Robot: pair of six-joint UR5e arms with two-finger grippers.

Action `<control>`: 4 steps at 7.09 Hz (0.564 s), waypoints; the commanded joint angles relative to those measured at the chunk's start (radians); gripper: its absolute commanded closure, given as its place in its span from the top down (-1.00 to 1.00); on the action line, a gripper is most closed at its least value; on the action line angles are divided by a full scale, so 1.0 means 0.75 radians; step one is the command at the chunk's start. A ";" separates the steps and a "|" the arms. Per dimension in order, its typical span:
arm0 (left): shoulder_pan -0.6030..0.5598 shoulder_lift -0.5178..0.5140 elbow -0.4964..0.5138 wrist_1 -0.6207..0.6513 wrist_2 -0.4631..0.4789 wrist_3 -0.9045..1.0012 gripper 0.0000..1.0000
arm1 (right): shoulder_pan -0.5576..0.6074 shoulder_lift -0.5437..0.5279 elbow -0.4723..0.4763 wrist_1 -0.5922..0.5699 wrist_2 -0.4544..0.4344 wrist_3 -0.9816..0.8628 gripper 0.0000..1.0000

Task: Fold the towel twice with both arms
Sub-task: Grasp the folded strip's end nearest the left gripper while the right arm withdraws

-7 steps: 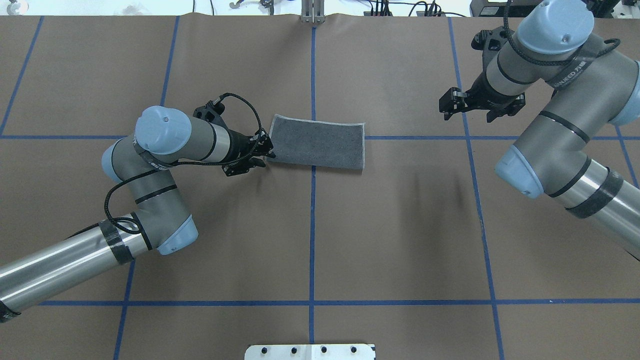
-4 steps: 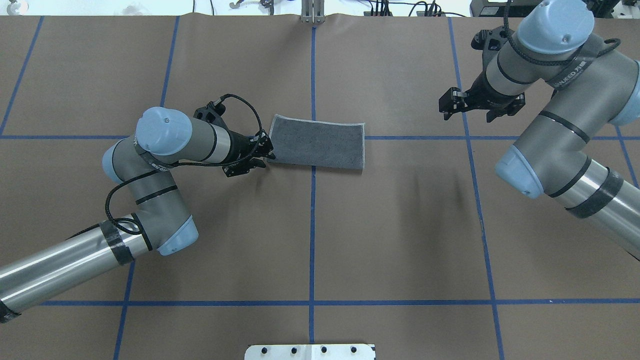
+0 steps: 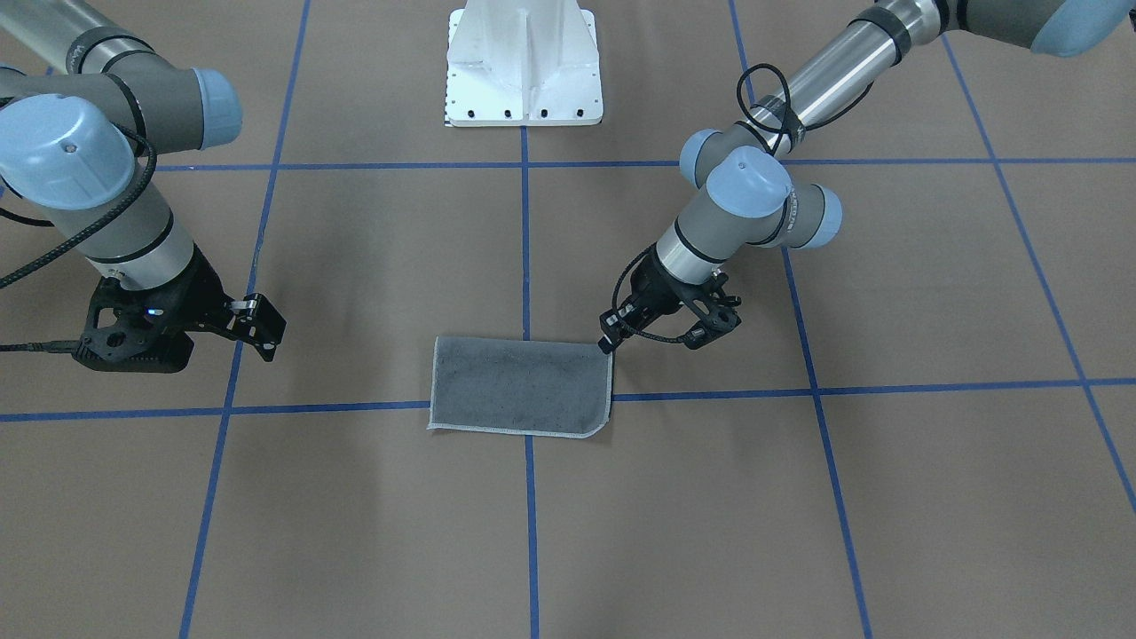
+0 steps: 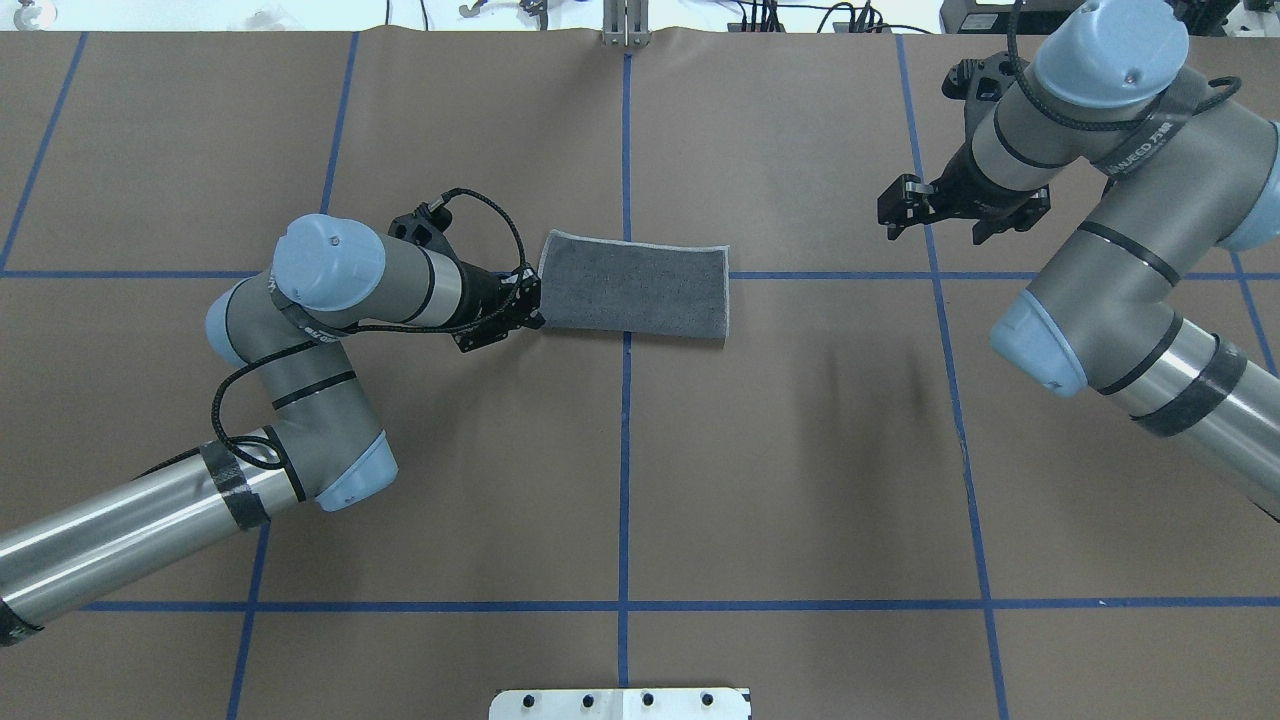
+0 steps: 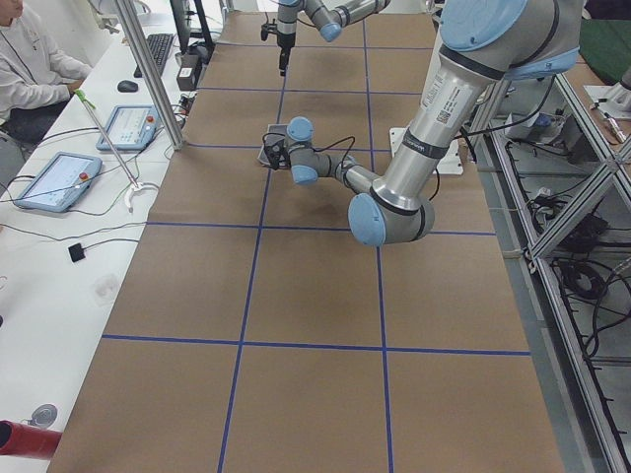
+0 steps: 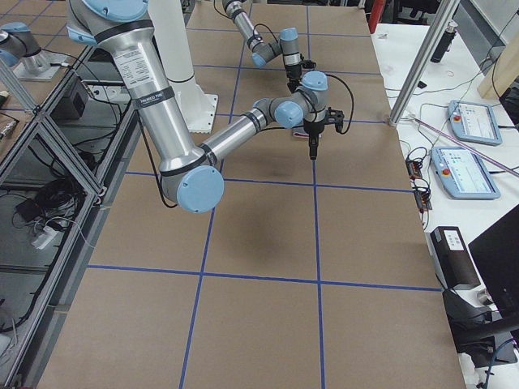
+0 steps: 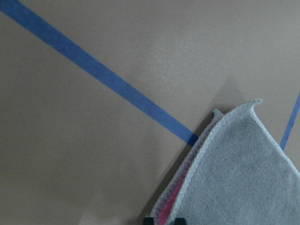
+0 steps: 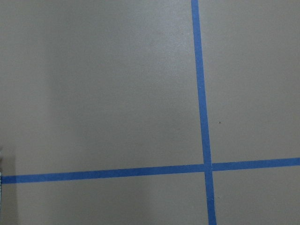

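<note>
Overhead exterior: towel (image 4: 633, 290) flat on worktop (image 4: 800, 480), folded once, grey up. It touches left hand (image 4: 534, 312) tips and runs away from them toward right hand (image 4: 893, 212), which hangs well apart; that one's open. Left hand nearly closed, pinching towel's near corner. Wrist cam shows pink inner face (image 7: 169, 208) betw tips. Risks: pinch catches top layer only → fold opens on lift; single-corner hold → cloth twists, 2nd fold skewed. Long axis runs left hand → right hand side, slightly skewed vs tape line (image 4: 850, 275).
</note>
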 commanded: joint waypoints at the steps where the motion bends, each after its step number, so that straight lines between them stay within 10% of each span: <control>1: -0.002 0.003 -0.001 -0.033 -0.001 0.060 -1.00 | 0.000 -0.004 0.012 0.000 0.000 0.000 1.00; 4: -0.006 0.099 -0.125 -0.033 -0.009 0.062 -1.00 | 0.002 -0.010 0.016 0.000 0.000 0.000 1.00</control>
